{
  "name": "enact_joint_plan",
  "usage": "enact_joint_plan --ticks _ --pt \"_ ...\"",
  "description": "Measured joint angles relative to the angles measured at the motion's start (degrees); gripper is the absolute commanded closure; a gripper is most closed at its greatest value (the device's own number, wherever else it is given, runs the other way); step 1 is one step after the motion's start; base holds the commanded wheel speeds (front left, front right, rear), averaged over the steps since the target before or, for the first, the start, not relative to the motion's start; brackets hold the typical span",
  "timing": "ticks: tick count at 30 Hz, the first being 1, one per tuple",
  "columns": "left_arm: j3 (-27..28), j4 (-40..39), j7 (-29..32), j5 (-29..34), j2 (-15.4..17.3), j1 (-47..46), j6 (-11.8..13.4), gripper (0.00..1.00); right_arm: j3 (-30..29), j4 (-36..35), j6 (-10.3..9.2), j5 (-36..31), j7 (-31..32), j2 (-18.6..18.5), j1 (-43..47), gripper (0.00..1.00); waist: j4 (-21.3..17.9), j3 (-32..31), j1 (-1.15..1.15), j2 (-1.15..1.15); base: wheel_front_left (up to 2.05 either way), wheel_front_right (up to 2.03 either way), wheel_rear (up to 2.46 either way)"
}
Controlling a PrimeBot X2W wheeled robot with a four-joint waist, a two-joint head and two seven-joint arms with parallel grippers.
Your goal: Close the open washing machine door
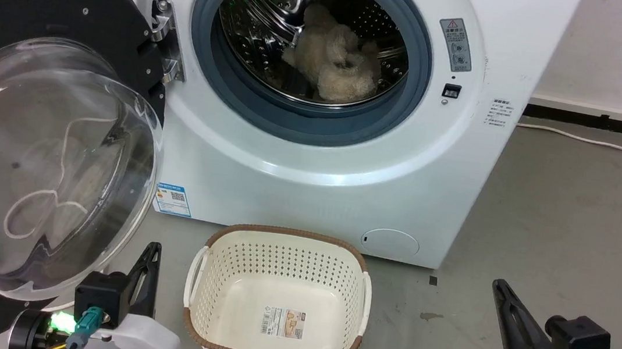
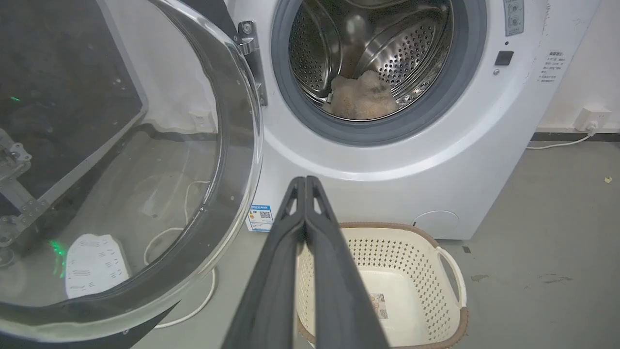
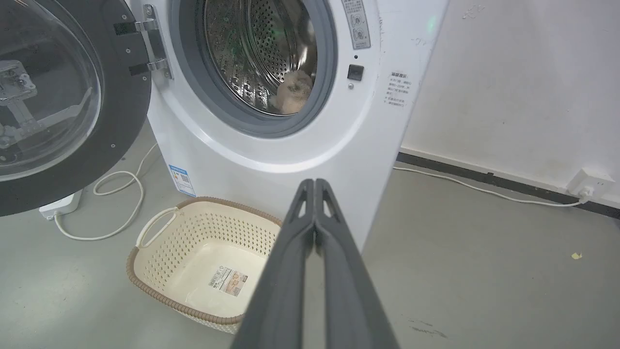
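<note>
Head camera looks steeply down, wrist cameras sit lower and nearer level — all share the washing machine (image 1: 347, 161) and basket (image 1: 277, 264).

Grey concrete floor (image 1: 574, 228), white washing machine (image 1: 309, 186) standing on it, cream perforated basket (image 1: 286, 236) just in front of the machine — brown-rimmed — looped white cable (image 3: 131, 182) and power strip (image 3: 60, 206) on the machine's left.

The washing machine door (image 1: 41, 126) is cropped at left.

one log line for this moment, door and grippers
round black-rimmed glass washing machine door open | left gripper shut, empty | right gripper shut, empty | door untouched
</note>
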Motion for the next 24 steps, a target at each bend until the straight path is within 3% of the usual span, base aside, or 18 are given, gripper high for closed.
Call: enact_joint_plan --ticks 1,2,16,24 --pt "0.0 0.0 0.0 0.0 0.0 0.0 0.0 1.0 0.0 0.0 0.0 0.0 0.0 0.0 0.0 1.0 0.0 0.0 0.0 0.0 0.0 0.0 0.0" --pt "0.0 0.0 0.0 0.0 0.0 0.0 0.0 0.0 0.0 0.0 -0.01 0.0 0.0 0.0 0.0 0.0 0.0 0.0 0.0 0.0 0.0 0.0 0.0" --pt "-0.8 0.3 -0.7 0.0 0.0 0.0 0.0 0.0 -0.6 0.2 -0.01 0.6 -0.7 0.0 0.1 0.0 0.4 0.0 0.0 0.0 0.0 0.0 0.0" --pt "-1.5 0.8 -1.9 0.0 0.1 0.0 0.0 0.0 -0.9 0.2 -0.01 0.6 -2.1 0.0 0.5 0.0 2.7 -0.3 0.0 0.0 0.0 0.0 0.0"
